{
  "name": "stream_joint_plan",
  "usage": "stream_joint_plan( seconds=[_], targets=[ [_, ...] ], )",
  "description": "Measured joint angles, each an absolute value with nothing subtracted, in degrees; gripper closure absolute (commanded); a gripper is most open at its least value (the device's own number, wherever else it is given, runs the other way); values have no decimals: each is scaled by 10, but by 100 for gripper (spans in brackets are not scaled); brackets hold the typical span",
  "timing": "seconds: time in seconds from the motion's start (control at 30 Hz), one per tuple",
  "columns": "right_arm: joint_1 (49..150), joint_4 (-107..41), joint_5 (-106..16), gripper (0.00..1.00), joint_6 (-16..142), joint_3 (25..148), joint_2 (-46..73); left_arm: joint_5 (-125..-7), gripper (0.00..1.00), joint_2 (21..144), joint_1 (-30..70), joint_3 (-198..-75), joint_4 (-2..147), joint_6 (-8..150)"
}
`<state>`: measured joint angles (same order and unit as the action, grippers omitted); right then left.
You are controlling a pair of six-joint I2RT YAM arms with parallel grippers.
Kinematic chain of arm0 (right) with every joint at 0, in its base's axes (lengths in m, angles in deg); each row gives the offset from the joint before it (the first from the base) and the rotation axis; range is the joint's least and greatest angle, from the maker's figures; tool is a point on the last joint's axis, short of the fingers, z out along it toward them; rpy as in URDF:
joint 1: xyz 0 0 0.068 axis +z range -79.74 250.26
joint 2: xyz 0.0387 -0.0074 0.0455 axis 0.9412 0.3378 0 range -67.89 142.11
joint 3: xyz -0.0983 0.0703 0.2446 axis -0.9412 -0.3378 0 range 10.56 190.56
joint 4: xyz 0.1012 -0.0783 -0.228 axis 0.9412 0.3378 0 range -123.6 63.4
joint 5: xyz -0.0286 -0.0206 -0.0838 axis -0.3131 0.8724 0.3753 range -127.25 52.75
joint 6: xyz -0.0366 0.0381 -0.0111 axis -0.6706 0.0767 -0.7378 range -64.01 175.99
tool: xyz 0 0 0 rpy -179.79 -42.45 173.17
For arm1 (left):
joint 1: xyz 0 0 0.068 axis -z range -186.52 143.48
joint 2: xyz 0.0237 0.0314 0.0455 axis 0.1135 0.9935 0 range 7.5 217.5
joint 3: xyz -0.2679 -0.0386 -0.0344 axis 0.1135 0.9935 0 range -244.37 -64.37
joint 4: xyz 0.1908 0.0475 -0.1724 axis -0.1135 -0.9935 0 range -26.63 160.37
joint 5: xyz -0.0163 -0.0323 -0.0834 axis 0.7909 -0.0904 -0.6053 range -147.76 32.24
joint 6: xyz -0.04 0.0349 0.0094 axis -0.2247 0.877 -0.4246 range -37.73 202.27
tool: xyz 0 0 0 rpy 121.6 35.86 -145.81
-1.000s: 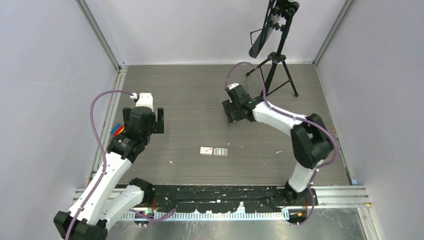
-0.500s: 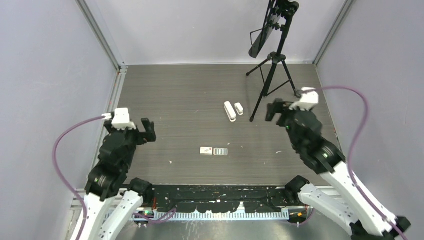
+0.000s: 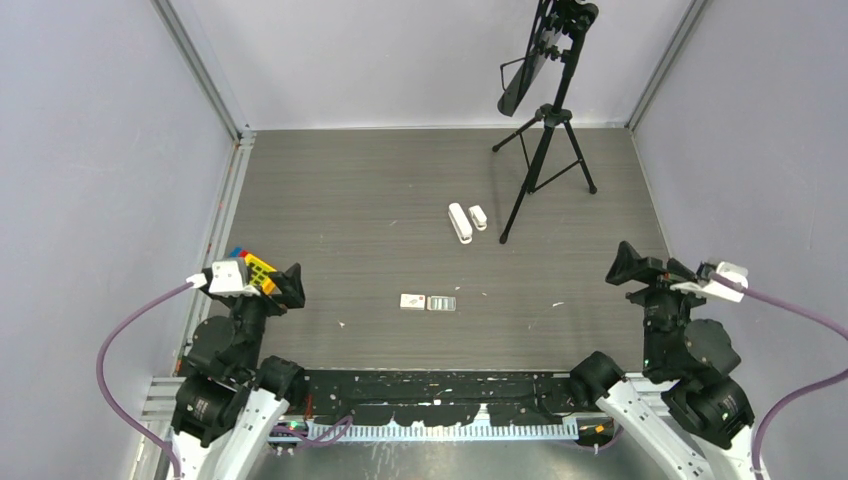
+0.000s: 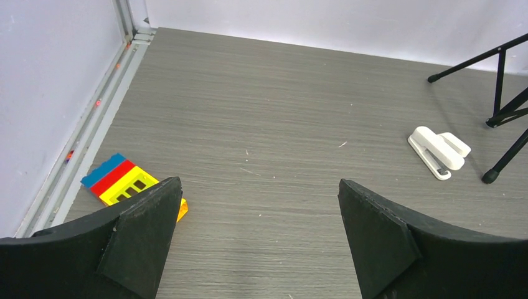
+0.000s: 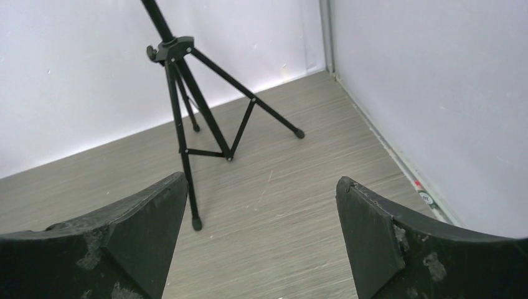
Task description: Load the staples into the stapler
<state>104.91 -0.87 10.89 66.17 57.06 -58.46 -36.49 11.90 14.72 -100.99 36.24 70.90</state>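
Both pairs of jaws are held wide apart, empty. The left gripper and right gripper are now drawn back over their bases, withdrawn from mid-table. The stapler is left far-centre, with the staples nearer, well apart.

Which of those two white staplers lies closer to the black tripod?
The shorter, stubbier stapler, on the right of the pair; the longer slim stapler beside it lies farther from the tripod.

Right gripper wide apart, empty; black tripod beyond on grey floor.
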Motion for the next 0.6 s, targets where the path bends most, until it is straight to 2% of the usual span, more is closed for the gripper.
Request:
stream_joint_plan(
  seconds=[0.2,0.6],
  targets=[
    [1049,-30,131,7,622,508,-672,-363,0,97,146,-996,362,707],
    [1049,-40,123,6,604,503,-673,-350,0,111,125,-996,362,710]
  ],
)
